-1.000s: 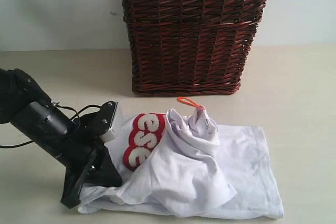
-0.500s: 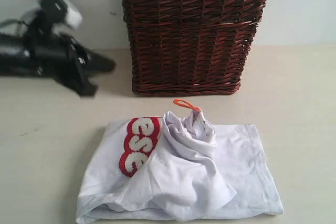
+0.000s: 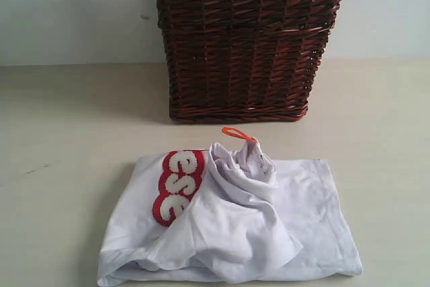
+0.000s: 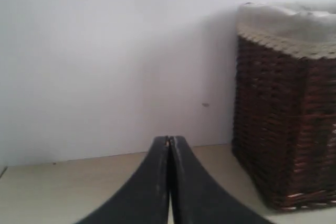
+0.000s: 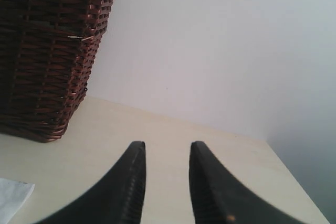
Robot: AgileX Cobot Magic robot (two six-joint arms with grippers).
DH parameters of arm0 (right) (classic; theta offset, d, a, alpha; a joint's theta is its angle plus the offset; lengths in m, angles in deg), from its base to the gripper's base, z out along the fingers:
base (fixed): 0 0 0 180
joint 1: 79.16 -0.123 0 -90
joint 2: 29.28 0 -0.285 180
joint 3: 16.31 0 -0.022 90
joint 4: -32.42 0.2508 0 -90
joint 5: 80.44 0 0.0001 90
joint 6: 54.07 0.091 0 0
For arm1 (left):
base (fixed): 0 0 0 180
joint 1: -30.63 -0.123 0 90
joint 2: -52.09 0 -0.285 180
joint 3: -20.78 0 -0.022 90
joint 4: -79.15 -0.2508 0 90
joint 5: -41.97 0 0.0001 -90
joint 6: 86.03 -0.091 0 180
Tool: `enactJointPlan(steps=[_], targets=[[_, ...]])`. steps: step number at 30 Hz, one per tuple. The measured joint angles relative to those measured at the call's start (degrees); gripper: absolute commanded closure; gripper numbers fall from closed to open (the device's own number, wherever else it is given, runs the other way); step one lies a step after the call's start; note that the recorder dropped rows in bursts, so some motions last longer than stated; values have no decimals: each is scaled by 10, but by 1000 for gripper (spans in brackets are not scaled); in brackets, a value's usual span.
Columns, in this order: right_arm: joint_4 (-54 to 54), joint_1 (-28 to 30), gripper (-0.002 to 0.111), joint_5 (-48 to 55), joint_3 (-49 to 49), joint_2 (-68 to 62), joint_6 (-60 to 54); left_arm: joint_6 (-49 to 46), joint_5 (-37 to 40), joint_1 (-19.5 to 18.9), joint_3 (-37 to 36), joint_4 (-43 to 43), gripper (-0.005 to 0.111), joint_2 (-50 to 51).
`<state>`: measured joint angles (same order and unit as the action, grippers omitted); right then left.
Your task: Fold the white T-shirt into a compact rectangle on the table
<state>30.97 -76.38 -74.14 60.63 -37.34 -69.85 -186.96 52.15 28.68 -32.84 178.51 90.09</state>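
Arms both clear now; the left one just pulled off the white T-shirt (image 3: pixel 269 233), lying lumpy on the counter (image 3: pixel 67 112) by the basket (image 3: pixel 242 45). Left end effector (image 4: pixel 169 145) pinched closed, empty; right end effector (image 5: pixel 167 148) half-spread, empty. Fold looks rough imo, needs tidying.

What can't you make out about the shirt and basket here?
Exterior view: red lettering partly hidden by a fold of the white T-shirt.
Exterior view: wicker basket's top cut off by the upper edge.
Right wrist view: only the T-shirt's corner shows, at the edge.
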Motion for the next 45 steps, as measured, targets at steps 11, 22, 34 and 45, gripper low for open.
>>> enactJointPlan(steps=[11,22,34,45], targets=[[0,0,79,0,0,0,0,2,-15,60,-205,-14,107,-267],[0,0,79,0,0,0,0,2,-17,67,-229,-26,107,-299],[5,0,79,0,0,0,10,2,-17,67,-228,-27,107,-299],[32,-2,79,1,-29,-185,77,2,-17,67,-228,-27,107,-299]])
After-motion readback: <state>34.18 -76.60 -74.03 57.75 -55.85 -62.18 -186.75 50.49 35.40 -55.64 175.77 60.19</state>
